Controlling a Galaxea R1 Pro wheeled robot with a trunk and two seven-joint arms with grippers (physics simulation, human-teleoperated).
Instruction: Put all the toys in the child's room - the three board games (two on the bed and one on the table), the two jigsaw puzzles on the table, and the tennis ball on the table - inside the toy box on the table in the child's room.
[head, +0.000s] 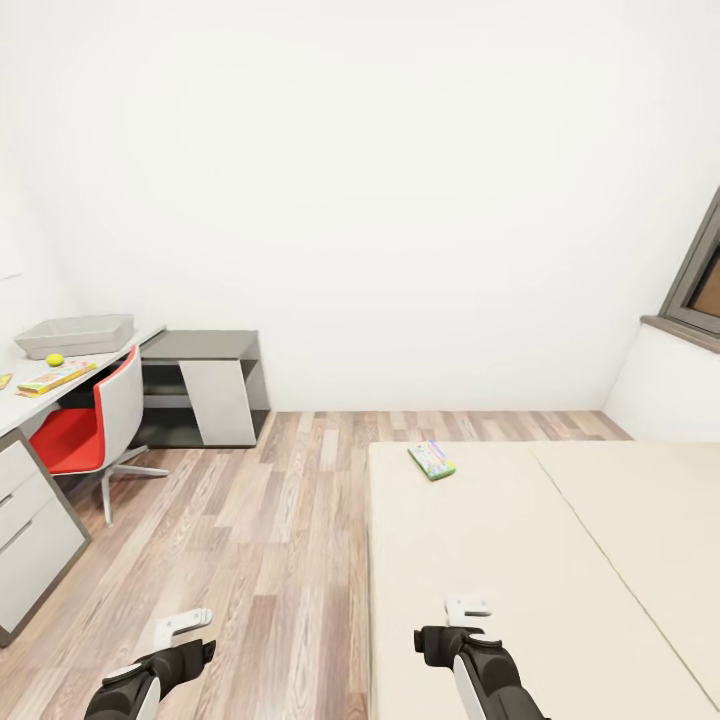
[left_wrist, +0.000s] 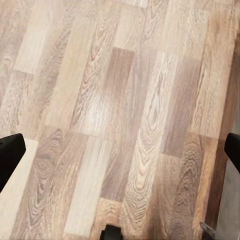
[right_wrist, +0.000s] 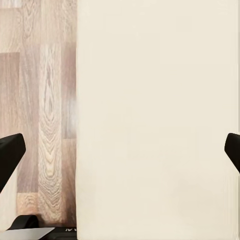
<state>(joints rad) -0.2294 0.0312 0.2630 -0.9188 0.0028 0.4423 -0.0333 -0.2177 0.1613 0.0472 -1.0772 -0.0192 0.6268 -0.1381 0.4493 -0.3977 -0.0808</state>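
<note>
1. White walls and a wood-plank floor (head: 290, 520) make up the room, with a dark-framed window (head: 700, 285) at the right edge of the head view.
2. Nearest, at the bottom of the frame, the left gripper (head: 183, 625) hangs over the floor, its fingers spread apart and holding nothing; in the left wrist view the dark fingertips (left_wrist: 11, 152) sit at opposite edges with only planks between them.
3. Just right of it, the right gripper (head: 468, 608) hangs over the near edge of the bed (head: 560, 580), fingers likewise apart and empty; the right wrist view shows beige mattress (right_wrist: 160, 115) beside a strip of floor.
4. Further up the bed, near its left edge at mid-frame, lies a green-edged board game (head: 432, 459), flat on the mattress.
5. At the left edge a red and white chair (head: 95, 425) stands at the table (head: 30, 400).
6. On the table lie a flat colourful box (head: 55, 378), the tennis ball (head: 55, 360) just behind it, and beyond that the grey toy box (head: 75, 336).
7. A lower dark grey unit (head: 205, 385) stands against the far wall.
</note>
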